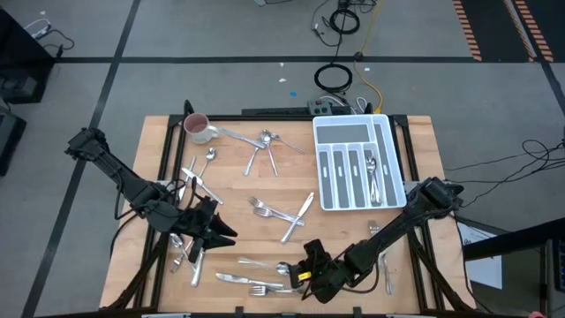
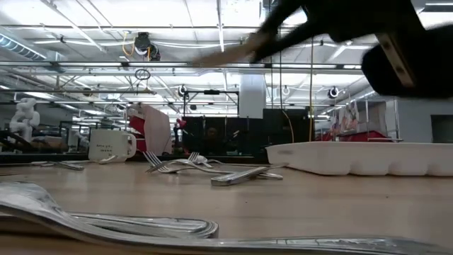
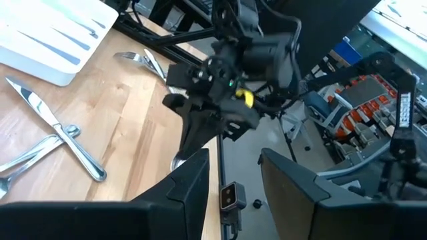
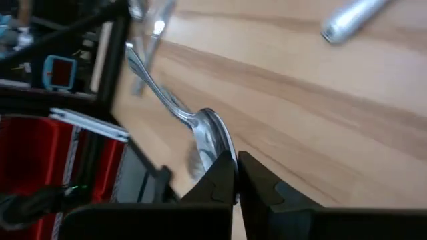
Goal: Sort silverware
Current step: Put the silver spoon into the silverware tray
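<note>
Mostly, you still have the sorting ahead of you. From above, the white tray (image 1: 359, 163) holds only a few pieces in one compartment toward its right side, while most of the silverware (image 1: 281, 210) lies scattered over the counter (image 1: 238, 190): a cluster near the mug (image 1: 198, 129), a crossed group mid-counter, and more along the near edge. Your right claw (image 1: 305, 276) is moving above that near edge; your left claw (image 1: 221, 234) hovers over the pieces on the left.

At counter height, forks (image 2: 185, 164) lie loose before the tray (image 2: 361, 157), well apart from it.

Past your left claw (image 3: 233, 177), its fingers part-way spread and holding nothing visible, a knife and fork (image 3: 57, 133) lie crossed.

Your right claw (image 4: 236, 179) is pinched tight on the bowl of a spoon (image 4: 200, 130); I judge this pick has barely begun.
</note>
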Robot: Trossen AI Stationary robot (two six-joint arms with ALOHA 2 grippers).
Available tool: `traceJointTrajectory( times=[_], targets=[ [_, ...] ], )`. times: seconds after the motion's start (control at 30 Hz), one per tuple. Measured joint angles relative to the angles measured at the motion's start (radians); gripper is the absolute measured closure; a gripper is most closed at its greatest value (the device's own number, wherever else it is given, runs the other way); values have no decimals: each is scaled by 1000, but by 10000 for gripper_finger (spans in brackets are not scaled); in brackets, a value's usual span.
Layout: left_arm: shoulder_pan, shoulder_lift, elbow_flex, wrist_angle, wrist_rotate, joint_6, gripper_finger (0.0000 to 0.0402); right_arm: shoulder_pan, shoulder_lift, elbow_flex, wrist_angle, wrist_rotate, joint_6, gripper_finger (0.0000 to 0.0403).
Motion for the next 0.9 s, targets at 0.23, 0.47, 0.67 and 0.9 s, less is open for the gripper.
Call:
traceJointTrajectory(
  times=[0.23,0.47,0.67,0.9],
  targets=[
    [0,0,0,-1,0,3,260,-9,-129,2,-42,0,-127,403],
    [1,0,0,0,0,6,260,-10,-243,2,-202,2,-147,403],
    [1,0,0,0,-9,6,260,-10,-283,1,-270,-32,-164,403],
    [4,0,0,-1,-22,6,260,-10,-283,1,-295,-113,-174,403]
  ],
)
